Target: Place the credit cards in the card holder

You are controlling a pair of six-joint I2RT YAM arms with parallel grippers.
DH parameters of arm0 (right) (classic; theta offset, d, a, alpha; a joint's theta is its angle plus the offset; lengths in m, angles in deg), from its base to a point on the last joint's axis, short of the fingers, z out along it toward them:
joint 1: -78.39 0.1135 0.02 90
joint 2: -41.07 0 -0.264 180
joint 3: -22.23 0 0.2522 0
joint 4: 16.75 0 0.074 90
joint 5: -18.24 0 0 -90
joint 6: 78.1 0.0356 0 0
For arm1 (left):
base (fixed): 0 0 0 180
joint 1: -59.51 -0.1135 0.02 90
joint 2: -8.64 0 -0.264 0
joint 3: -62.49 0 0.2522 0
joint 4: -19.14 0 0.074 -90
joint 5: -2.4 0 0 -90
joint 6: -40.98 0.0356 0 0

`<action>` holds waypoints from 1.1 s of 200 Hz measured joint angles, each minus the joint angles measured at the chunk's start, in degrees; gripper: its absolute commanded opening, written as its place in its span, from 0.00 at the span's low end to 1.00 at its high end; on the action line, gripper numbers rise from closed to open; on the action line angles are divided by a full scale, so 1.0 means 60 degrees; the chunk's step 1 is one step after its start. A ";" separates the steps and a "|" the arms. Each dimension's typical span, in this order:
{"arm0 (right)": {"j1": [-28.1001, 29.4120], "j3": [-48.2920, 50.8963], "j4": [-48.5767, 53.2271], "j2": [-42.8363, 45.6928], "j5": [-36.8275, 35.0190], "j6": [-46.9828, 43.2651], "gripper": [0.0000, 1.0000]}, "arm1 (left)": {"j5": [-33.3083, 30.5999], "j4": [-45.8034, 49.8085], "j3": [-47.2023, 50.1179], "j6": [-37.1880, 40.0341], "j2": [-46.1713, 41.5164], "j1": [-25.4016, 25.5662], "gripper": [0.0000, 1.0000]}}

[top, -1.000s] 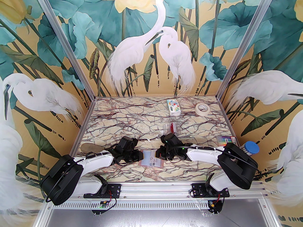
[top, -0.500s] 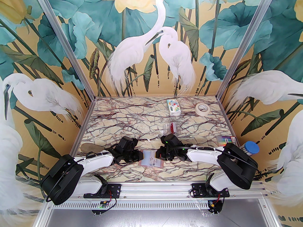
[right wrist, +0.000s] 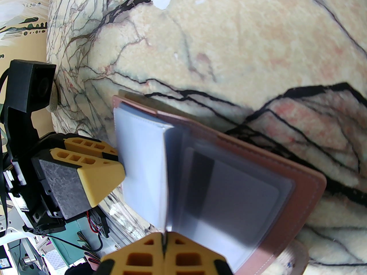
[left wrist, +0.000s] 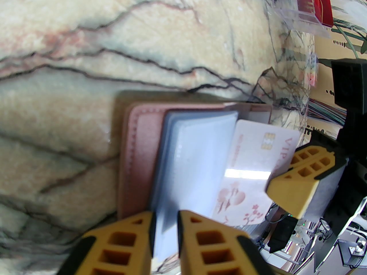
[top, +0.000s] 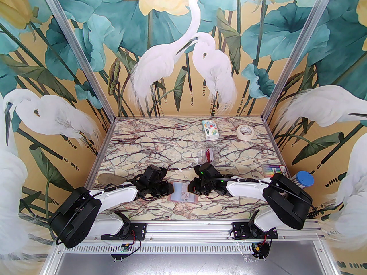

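Two grippers low over one spot of the veined marble table (top: 149, 142), tips facing each other.

Left gripper (left wrist: 165, 225): clamps its yellow fingers on the card holder's bundle of clear sleeves (left wrist: 189, 159) and holds that bundle raised off the cover.

Right gripper (right wrist: 165, 245): presses its fingers together on the edge of a pale credit card (left wrist: 252, 165) with a gold chip and pink blossoms on its face.

Card holder (left wrist: 134, 159): lies open and flat between the two sets of fingertips, dusty pink, stitched along the border.

Credit card: slants toward the left gripper, far edge tucked behind the raised sleeves; cannot tell whether inside a pocket.

Just beyond the right gripper: a clear stand (top: 202, 153) with a red card (left wrist: 318, 4) upright in it. Farther out the same way, near the back wall: a colourful tissue pack (top: 211, 130) and a tape roll (top: 245, 132), near each other but apart. Off to that gripper's right, by the side wall: a striped pack (top: 274, 170) and a blue-lidded jar (top: 304, 179).

Under both grippers: cream stone crossed by dark red and black veins.

Around the table on three sides: mural walls (top: 183, 53) of white egrets, teal lotus leaves and pale yellow blooms on ochre, with aluminium posts at the back corners.

Behind both wrists, at the near edge: an aluminium rail (top: 186, 228) carrying the two arm bases.
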 measured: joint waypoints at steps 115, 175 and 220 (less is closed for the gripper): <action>0.0044 0.0171 -0.0222 -0.0080 0.0004 0.0106 0.00 | 0.0000 0.0000 -0.0007 0.0000 0.0000 0.0000 0.21; 0.0044 0.0204 -0.0321 -0.0157 0.0000 0.0109 0.00 | 0.0000 0.0000 -0.0007 0.0000 0.0000 0.0000 0.21; 0.0044 0.0204 -0.0481 -0.0401 0.0004 0.0138 0.00 | 0.0000 0.0000 -0.0007 0.0000 0.0000 0.0000 0.21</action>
